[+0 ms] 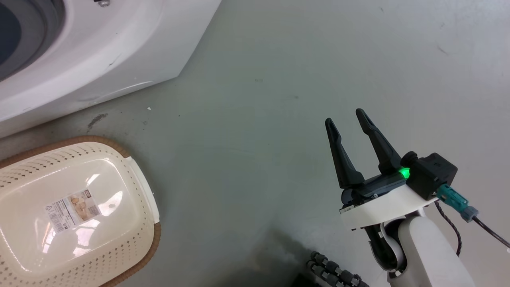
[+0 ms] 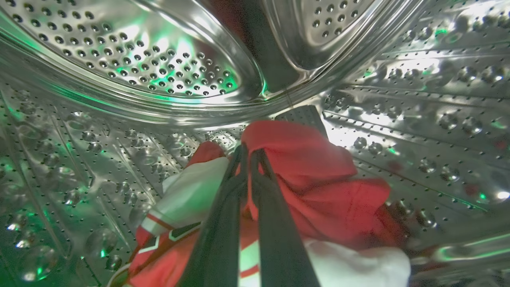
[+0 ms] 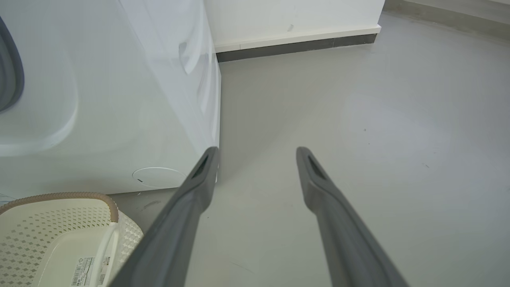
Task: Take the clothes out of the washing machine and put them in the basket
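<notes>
Head view first: the washing machine [image 1: 99, 52] sits in the top left corner, white front with a bit of its grey seal showing. Just in front of it, on the grey floor [image 1: 259, 119], is the basket [image 1: 40, 165]. It's cream with a brown rim and has nothing in it, so you can see the sticker label [image 1: 72, 210] on its bottom. The right claw [image 1: 344, 116] hangs over bare floor, well away from the machine's front corner. Its two dark fingers are spread apart and grasping nothing, and there's a green light on at its base.

Left wrist view: this one is inside the machine, perforated steel drum [image 2: 418, 119] all around. The clothes [image 2: 310, 167] lie in a heap on the drum's low side, mostly red with white panels and some stripes. The left claw [image 2: 250, 150] is clenched, fingers almost together, with the tips pinched into a fold of the red cloth at the top of the heap.

Right wrist view: the right claw's fingers are wide apart over the floor, just off the machine's right front corner. The basket is down at the foot of the machine's front panel.
</notes>
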Robot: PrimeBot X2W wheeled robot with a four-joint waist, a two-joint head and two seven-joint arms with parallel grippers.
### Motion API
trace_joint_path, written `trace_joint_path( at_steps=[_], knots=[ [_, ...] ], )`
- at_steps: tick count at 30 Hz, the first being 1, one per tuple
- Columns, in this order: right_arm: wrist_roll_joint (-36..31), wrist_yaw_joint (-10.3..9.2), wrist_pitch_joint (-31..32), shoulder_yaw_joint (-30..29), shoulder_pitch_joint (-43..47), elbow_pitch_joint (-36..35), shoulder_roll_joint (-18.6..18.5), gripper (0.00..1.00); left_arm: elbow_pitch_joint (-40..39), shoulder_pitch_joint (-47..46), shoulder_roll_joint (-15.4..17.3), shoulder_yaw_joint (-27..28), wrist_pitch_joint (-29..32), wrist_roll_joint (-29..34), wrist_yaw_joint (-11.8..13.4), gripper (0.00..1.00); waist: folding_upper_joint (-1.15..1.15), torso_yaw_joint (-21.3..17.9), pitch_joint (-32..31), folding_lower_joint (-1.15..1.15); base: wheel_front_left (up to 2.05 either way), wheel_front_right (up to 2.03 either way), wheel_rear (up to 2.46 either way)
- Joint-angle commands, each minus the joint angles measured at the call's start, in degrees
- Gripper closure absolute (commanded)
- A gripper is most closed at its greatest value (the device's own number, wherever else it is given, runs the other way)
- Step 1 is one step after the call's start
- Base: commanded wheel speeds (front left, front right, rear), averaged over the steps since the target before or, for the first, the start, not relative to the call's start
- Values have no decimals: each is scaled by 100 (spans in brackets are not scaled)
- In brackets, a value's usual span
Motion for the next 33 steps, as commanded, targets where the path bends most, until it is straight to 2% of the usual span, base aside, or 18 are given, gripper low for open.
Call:
trace_joint_path(
  at_steps=[1,12,20,27,33],
  knots=[
    [-51,-4,-12,-28,-54,11,8,0,52,116,-38,48,-185,-55,37,100,0,50,-127,0,0,0,0],
    [-240,-4,-12,-207,162,233,8,0,766,1076,-577,440,-1639,-701,165,100,0,304,-935,0,0,0,0],
    [-372,-4,-12,-335,321,426,7,0,1210,1723,-1014,476,-2374,-1006,-71,100,0,654,-1781,0,0,0,0],
    [-532,-4,-12,-462,571,591,8,0,1413,2022,-1386,401,-2661,-1150,-346,100,0,1023,-2399,0,0,0,0],
    [-620,-4,-12,-604,713,647,7,0,1237,2282,-1583,466,-2791,-1250,-407,100,0,1227,-2688,0,0,0,0]
  ],
)
